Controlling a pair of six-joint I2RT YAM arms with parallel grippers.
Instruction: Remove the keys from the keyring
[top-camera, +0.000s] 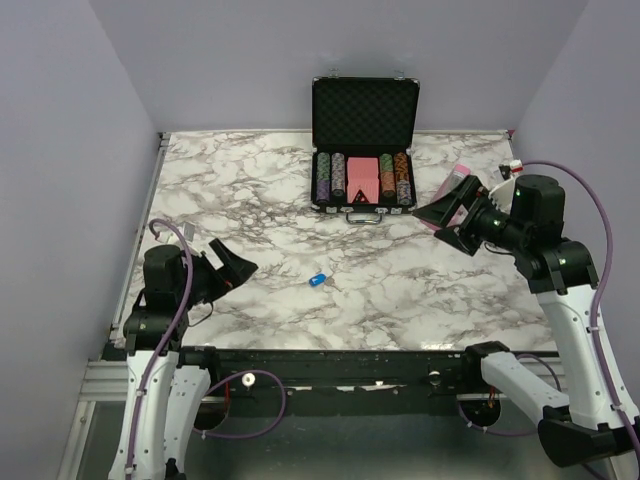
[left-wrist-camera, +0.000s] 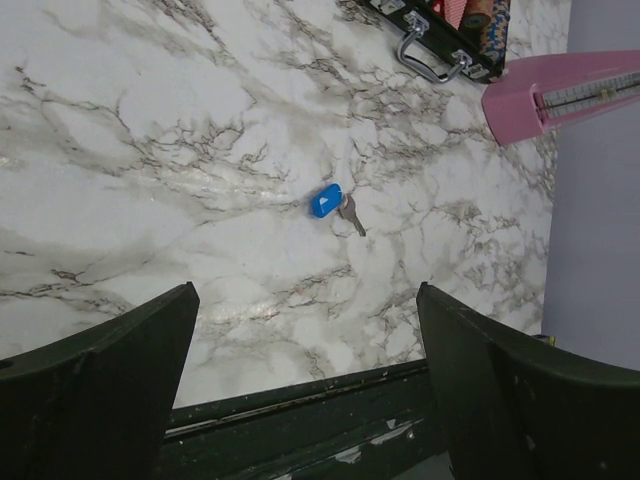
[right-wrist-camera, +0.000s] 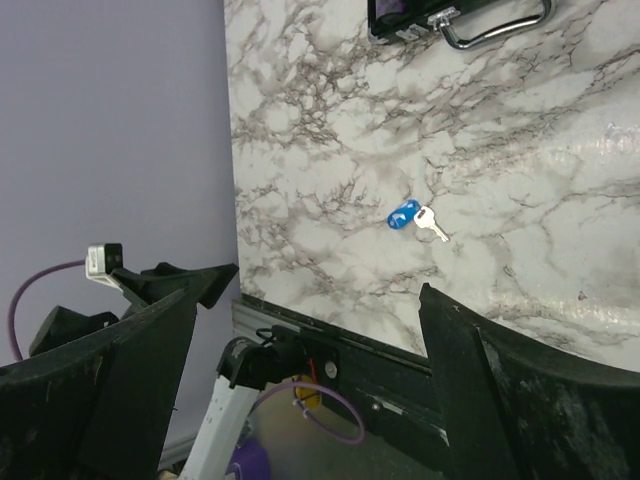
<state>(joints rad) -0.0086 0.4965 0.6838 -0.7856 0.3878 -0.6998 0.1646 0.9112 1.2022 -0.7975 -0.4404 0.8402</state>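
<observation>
A marble surface (top-camera: 250, 180) is seen from above, with the keys (top-camera: 317, 279) – a small blue-headed piece with a silvery blade beside it – lying alone near the front middle, well apart from an open black chip case (top-camera: 364, 150) at the back. The left claw (top-camera: 235, 268) is held spread wide at the near left and the right claw (top-camera: 432, 222) spread wide at the far right, with nothing gripped by either.
</observation>
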